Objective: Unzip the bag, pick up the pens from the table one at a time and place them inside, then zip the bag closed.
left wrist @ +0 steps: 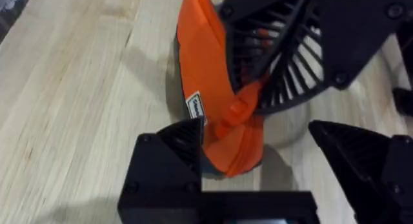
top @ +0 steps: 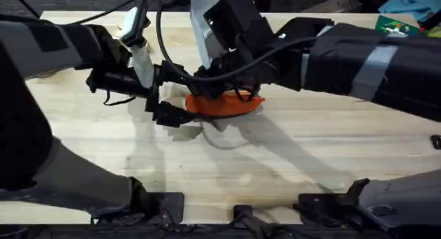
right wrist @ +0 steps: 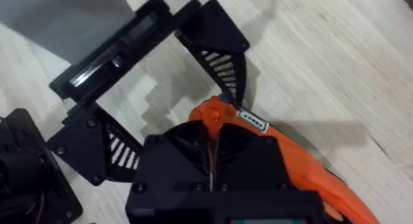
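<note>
Judging by the table (top: 289, 163), where no loose pens lie, I'd say we're at the zipper stage. Both arms lean over the orange bag (top: 224, 105) mid-table. The left gripper (left wrist: 258, 159) gapes around its end, pinching nothing; the right gripper (right wrist: 211, 161) looks pressed together along its top seam.

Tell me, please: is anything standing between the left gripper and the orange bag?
Nothing visible does. In the left wrist view the left gripper is open with the end of the bag between its fingers. The right gripper is shut on the bag just beyond, not in the way.
</note>
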Action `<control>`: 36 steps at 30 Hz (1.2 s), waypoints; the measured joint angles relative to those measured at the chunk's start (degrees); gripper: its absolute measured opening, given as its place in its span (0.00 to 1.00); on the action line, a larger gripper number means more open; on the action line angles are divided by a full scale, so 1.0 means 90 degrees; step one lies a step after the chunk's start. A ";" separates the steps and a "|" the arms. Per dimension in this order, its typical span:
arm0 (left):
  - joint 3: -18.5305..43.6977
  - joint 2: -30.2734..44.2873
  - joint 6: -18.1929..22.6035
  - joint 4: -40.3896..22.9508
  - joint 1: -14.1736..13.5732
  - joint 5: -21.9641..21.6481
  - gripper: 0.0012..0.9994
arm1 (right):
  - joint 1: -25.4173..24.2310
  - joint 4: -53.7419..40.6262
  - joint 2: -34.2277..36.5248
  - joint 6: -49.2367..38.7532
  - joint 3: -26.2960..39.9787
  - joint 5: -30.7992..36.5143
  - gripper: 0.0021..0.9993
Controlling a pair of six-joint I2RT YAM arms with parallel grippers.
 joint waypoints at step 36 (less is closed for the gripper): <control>-0.0005 0.0092 -0.0086 0.0085 -0.0037 0.0575 0.04 | -0.0408 -0.0368 -0.0143 0.0071 0.0000 -0.0286 0.03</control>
